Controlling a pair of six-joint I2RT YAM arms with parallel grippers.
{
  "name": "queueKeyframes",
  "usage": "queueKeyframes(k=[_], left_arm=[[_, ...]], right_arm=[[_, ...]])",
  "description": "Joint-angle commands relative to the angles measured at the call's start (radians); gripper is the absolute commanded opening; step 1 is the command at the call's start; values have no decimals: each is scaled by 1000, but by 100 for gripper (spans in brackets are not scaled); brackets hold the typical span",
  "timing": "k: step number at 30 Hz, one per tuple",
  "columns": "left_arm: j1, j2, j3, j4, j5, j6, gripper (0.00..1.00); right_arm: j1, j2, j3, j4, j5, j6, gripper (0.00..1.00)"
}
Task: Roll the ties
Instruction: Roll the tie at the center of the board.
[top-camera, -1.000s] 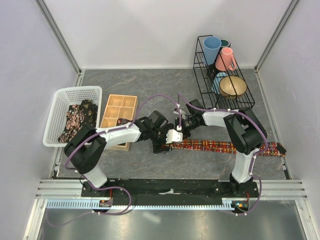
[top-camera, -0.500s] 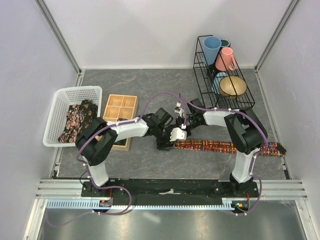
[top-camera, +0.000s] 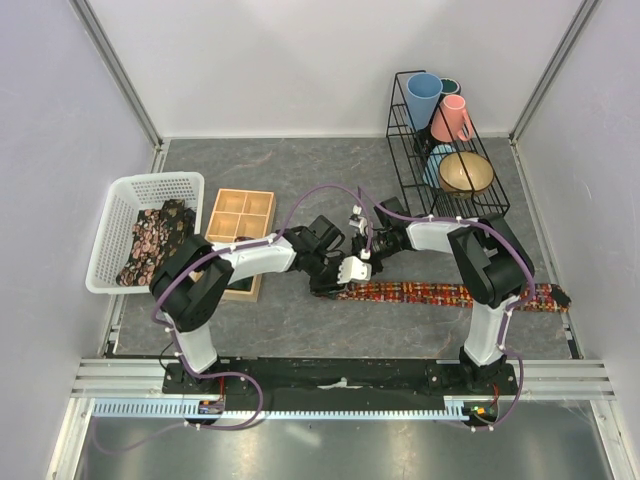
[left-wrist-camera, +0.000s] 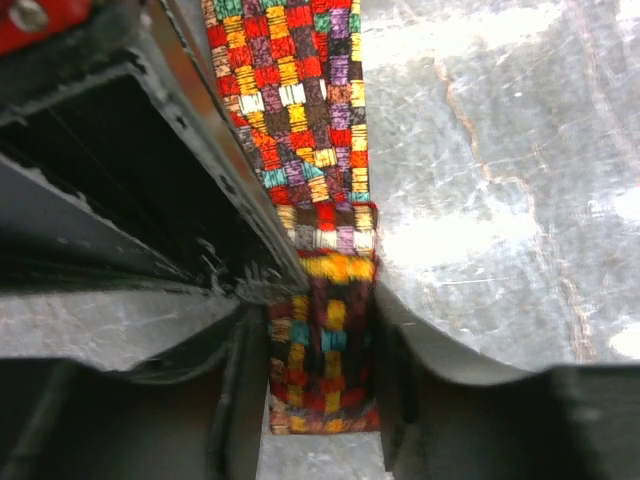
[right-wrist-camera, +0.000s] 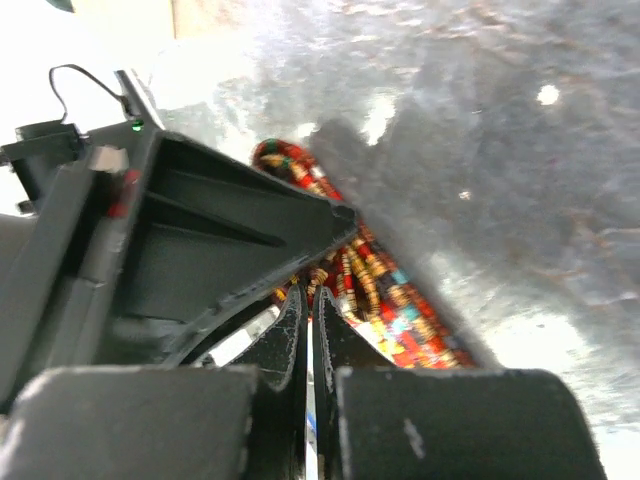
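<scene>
White plastic lattice basket (top-camera: 150, 180), far left: dark floral-print ties (top-camera: 150, 240) lie heaped loose in it, and we see none rolled.

Pale wooden compartment tray (top-camera: 239, 214), just beside the basket: we see a dark red roll and a dark green one in the compartments that show. Its middle is hidden under the left arm (top-camera: 250, 262).

Left gripper (left-wrist-camera: 322, 300), mid-table: fingers apart, one at each edge of the turned-over end of the multicoloured woven tie (top-camera: 450, 294). We cannot tell whether they squeeze it.

Right gripper (right-wrist-camera: 308, 295), just beside the left one: fingers pressed together, tips at that same end of the tie. Whether any cloth is caught, we cannot tell.

Tie itself: flat along the grey stone-patterned table (top-camera: 260, 170), running rightward, with only its left end curled over.

Our judgement: this roll is barely begun and nearly the whole length is left. After it come the basket's ties.
</scene>
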Motion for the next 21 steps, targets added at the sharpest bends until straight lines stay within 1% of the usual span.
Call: queueKeyframes(k=[1,3,6,11,14,17,21], left_arm=[[-4,-37,-15,-34,-17,-53,64],[1,-50,-29,-19,-32,-65,71],[28,-107,-87,6,-28,-67,75],[85,-162,-121,3,1,-58,74],[90,-162,-121,14,27,-73,72],[90,-156,-109,24,70,-93,72],[88,-123,-68,11,79,-108,72]], right_arm=[[-7,40,37,-43,61,-96,0],[-6,48,36,-63,76,-123,0],[-6,60,34,-80,104,-169,0],[-3,51,11,-80,142,-226,0],[-1,42,2,-63,154,-232,0],[-1,36,-4,-45,165,-232,0],[5,25,-16,-31,174,-231,0]])
